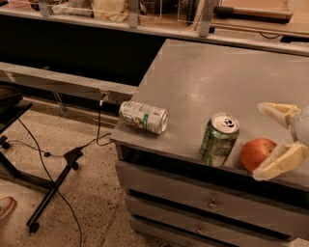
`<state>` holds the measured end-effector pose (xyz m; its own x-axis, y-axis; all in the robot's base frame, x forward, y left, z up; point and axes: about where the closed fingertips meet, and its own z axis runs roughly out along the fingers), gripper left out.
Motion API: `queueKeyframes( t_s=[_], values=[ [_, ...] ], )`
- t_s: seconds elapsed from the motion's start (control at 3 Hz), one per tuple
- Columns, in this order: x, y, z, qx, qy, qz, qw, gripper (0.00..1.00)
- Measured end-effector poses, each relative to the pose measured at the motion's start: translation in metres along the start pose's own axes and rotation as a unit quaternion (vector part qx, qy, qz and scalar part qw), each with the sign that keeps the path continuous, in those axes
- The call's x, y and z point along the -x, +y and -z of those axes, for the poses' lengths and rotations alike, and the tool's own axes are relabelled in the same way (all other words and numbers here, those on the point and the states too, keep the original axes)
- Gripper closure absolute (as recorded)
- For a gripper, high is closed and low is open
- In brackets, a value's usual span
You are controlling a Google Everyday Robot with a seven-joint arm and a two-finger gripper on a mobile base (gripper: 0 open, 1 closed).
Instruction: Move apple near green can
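The apple (256,153), round and orange-red, rests on the grey cabinet top (207,82) near its front edge. The green can (219,140) stands upright just left of it, a small gap between them. My gripper (264,141) is at the right edge of the view, open, with one cream finger behind the apple and the other (280,162) in front of it at its right side. The fingers are spread wider than the apple and do not clamp it.
A mostly white can with green marks (143,116) lies on its side at the cabinet's front left corner. Drawers (207,205) run below the top. A shelf with clutter (111,9) lies behind. Cables and a stand base (53,193) are on the floor at left.
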<state>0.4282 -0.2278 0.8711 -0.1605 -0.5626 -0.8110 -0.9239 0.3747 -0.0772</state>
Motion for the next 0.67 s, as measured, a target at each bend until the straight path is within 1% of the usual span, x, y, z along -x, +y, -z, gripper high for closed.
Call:
queueKeyframes(
  t_s=[0.33,0.67],
  values=[
    [-0.0034,-0.0045,0.0328,0.019,-0.039,0.034,0.9985,0.00],
    [-0.0034,-0.0045,0.0328,0.019,-0.039,0.034,0.9985,0.00]
  ],
)
